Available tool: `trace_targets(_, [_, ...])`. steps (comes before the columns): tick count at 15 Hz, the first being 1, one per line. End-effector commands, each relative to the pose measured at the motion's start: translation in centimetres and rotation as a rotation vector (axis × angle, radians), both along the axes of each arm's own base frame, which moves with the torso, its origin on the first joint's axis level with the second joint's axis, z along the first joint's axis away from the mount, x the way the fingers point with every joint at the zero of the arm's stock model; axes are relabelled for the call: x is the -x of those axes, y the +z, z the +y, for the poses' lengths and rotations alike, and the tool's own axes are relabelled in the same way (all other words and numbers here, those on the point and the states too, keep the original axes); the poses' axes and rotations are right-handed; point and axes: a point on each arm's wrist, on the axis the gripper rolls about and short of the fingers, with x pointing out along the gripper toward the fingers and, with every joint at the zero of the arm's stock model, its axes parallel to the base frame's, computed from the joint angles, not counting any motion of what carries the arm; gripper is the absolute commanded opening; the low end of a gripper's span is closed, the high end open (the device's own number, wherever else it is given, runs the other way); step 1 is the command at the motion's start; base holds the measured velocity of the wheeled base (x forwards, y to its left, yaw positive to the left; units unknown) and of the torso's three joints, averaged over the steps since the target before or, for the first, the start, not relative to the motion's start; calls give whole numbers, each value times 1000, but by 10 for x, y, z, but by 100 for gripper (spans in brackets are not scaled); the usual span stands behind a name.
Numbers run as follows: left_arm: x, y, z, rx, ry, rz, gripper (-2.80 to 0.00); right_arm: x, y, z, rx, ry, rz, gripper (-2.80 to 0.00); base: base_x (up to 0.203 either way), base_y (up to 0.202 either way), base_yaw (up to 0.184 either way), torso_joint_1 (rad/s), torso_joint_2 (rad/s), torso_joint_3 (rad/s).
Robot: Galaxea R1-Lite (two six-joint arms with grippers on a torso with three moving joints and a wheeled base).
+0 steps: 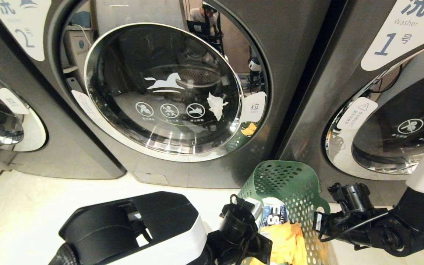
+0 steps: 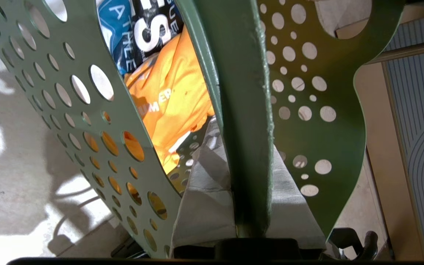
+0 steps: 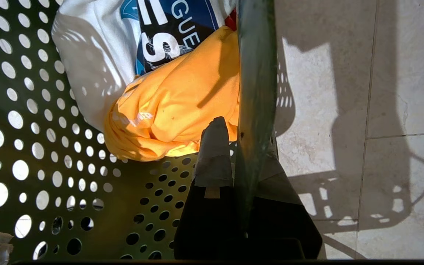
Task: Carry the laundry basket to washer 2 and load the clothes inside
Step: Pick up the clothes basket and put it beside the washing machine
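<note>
Both tools clamped on the laundry basket [image 1: 289, 191], one each side of the flared rim, so the load hangs level between the arms for carrying. Left tool [image 2: 247, 206] nearly closed, pinching the rim edge; right tool [image 3: 241, 165] the same, one taped finger inside the basket wall, the other outside. Basket sits low in front of the robot, near the foot of washer 2 [image 1: 168, 92], between it and the washer labelled 1 [image 1: 392, 110]. Door of washer 2 looks closed, so loading not started, judging by this. Head view shows the washers and labels but hides the grip contact behind the wrists. Wrist views show the pinch on the rim plus the clothes: orange shirt [image 3: 171, 110], white and blue printed garment [image 3: 168, 33]. Floor tiles [image 3: 381, 73] only clear in the right wrist view
</note>
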Motion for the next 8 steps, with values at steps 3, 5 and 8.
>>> trace_targets(3, [2,-3,-1,5,1,0,-280,-2,0,0,-2,-3,2,-280,0,0,0,0,2,-199])
trace_targets(5, [5,-2,-4,7,-7,-4,-280,-2,0,0,-2,-3,1,-280,0,0,0,4,3,-105])
trace_targets(8, [8,-4,-2,-20,-5,-1,-280,-2,1,0,-3,-3,-1,-280,0,0,0,0,-1,-12])
